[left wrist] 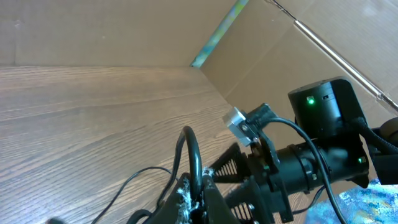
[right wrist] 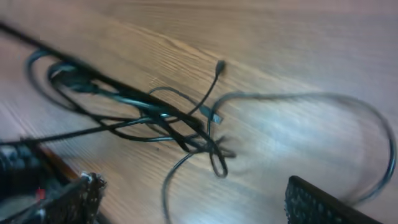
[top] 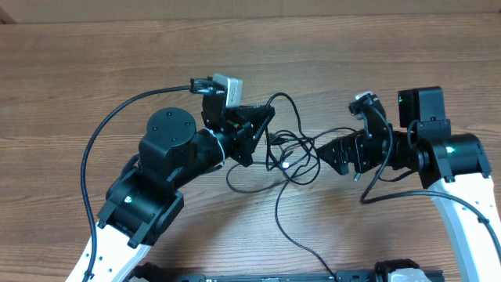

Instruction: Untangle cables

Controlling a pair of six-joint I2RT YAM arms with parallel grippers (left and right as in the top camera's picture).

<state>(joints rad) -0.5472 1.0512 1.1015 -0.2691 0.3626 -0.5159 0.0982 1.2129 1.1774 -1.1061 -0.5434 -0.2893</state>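
Wood-grain brown tabletop fills the overhead view. On it, thin black cables lie tangled at the middle, between the left hand and the right hand.

In the left wrist view, the left hand is pinched together on the thin black cables, one loop arching up from its tips.

In the right wrist view, the right hand stands wide apart, with the knotted thin black cables on the tabletop ahead of it.

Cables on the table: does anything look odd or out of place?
Only the tangle: the cables sit knotted in one clump between the hands. The left hand is shut on a strand; the right hand stands open, empty.
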